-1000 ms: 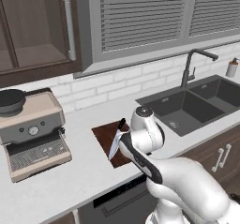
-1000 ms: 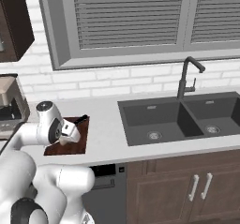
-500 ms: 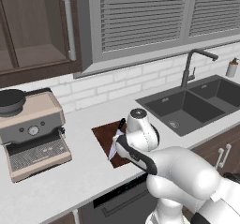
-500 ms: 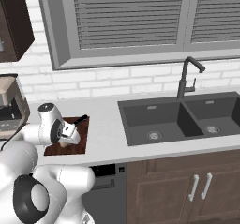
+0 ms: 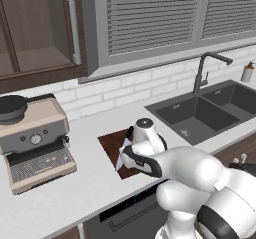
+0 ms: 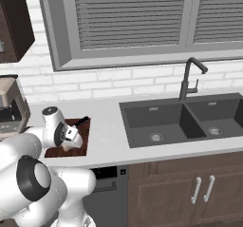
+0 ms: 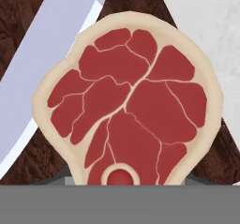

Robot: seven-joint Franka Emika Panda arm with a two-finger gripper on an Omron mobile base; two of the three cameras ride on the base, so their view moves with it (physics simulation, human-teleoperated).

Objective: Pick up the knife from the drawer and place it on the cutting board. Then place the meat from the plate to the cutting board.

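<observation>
The meat [image 7: 131,110], red with a pale tan rim, hangs close in the hand view, and the gripper hides its lower edge. My gripper [image 6: 71,134] is shut on it, low over the near end of the dark reddish-brown cutting board [image 5: 111,143]. The knife [image 5: 122,155] lies on the board, its dark handle [image 6: 81,122] pointing toward the wall. Its silver blade [image 7: 51,63] runs just behind and to the left of the meat in the hand view. The plate and the drawer are out of view.
An espresso machine [image 5: 35,138] stands left of the board. A dark double sink [image 5: 200,113] with a black faucet [image 5: 202,70] lies to the right. The pale counter [image 7: 206,21] shows beside the board's corner. Dark cabinet doors [image 6: 190,193] sit below the counter edge.
The hand has edged slightly left over the board while the arm's elbow swung closer to the cameras. The meat stays in the grip and the knife has not moved.
</observation>
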